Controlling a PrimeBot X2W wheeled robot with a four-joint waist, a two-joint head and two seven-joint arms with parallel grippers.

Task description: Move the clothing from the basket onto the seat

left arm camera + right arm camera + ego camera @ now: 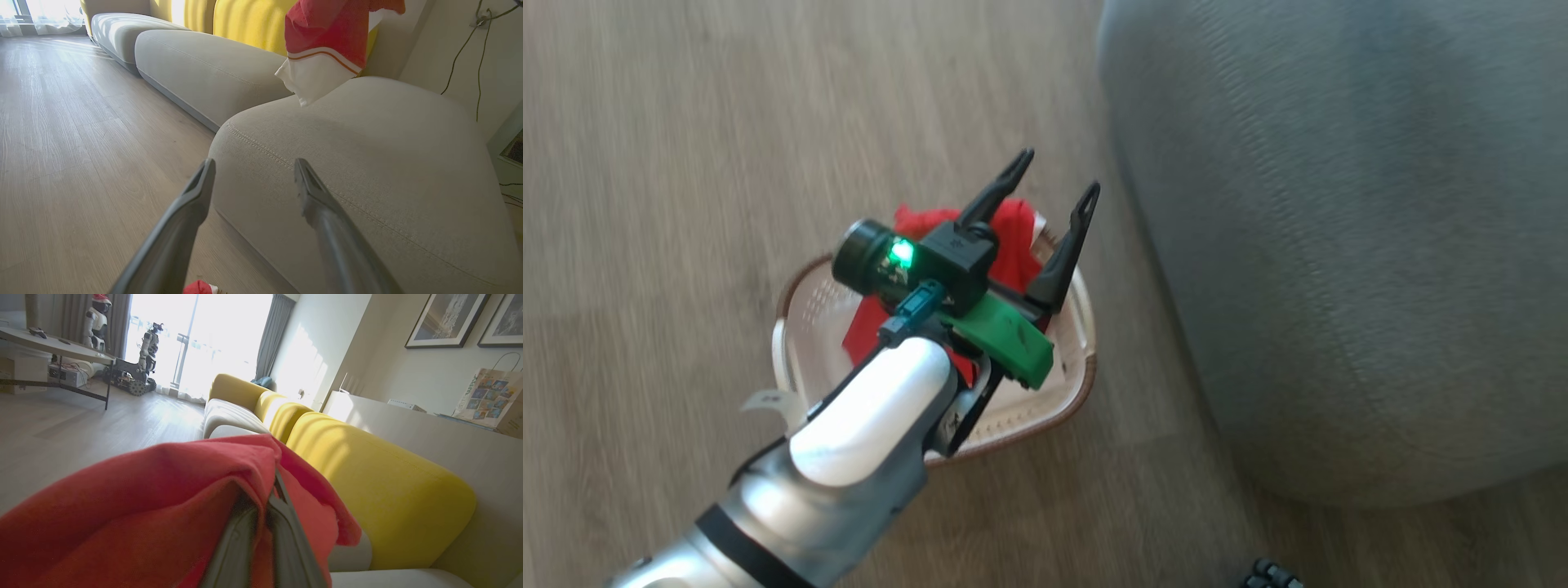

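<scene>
Update: one up, one still to go.
Right gripper (274, 498) is clamped tight on a red garment (143, 506), which dangles over the grey seat (367, 171), maybe brushing it, hard to tell. Left gripper (1059, 171) is spread wide with nothing in it, over the basket (1062, 408), where a second red garment (1013, 237) lies. Seat's at the basket's 3 o'clock.

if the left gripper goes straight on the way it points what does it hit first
Probably the seat, near its front edge; the open left gripper aims at it with nothing between. The hanging red garment sits above that line.
</scene>
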